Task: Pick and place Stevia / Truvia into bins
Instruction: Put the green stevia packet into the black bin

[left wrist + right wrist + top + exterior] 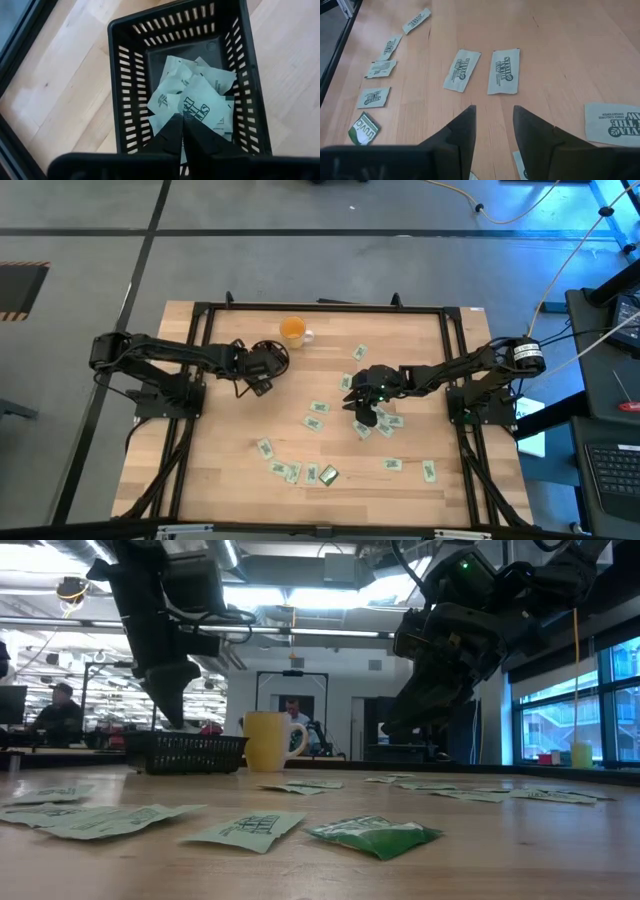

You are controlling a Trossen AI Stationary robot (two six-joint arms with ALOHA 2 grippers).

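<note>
Left gripper (pixel 182 131) pointed down over black tray (pixel 129 75) mid-left, fingers pressed together; right gripper (pixel 494 127) hovered spread above sachets (pixel 503 71) center-right

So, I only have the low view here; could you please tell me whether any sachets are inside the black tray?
Observer: Yes, the left wrist view shows several sachets lying inside the black tray.
Operator: Thank you. Is the left gripper open above it?
Observer: No, the left gripper is shut, directly over the tray.
Operator: And the right gripper?
Observer: The right gripper is open above the table, with two sachets lying side by side just ahead of it.
</note>
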